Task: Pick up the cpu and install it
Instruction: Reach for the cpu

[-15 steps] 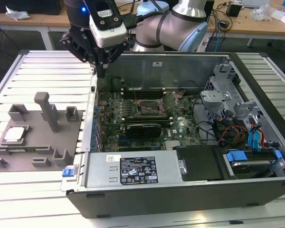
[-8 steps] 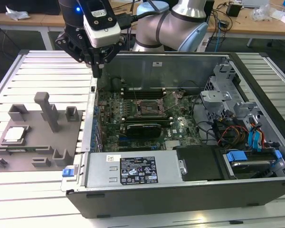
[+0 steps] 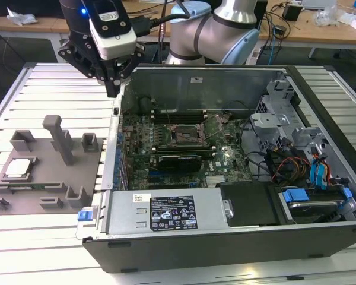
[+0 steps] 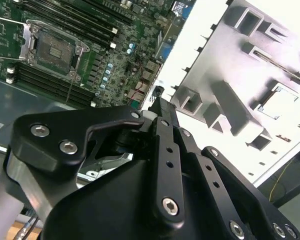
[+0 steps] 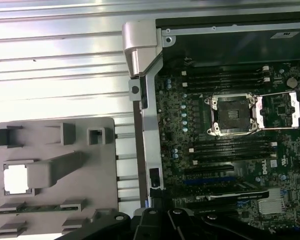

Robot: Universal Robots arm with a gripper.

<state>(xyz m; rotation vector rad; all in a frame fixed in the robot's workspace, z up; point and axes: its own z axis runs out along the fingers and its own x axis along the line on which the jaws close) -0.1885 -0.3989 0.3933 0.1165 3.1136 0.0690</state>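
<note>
One cpu (image 3: 19,168) lies in the tray (image 3: 50,175) recess, well apart from the tool (image 3: 112,90), closed and empty above the case (image 3: 111,160) wall; risk, I judge: a skewed grip would tilt it and bend socket (image 3: 186,135) pins.

Open computer case (image 3: 225,252) on slatted metal table (image 3: 53,83).
Inside, green motherboard (image 3: 139,139) with open socket frame (image 3: 187,135), black expansion card (image 3: 179,161) alongside; grey fixture plate (image 3: 47,175) just beside the case, exterior view's left.
</note>
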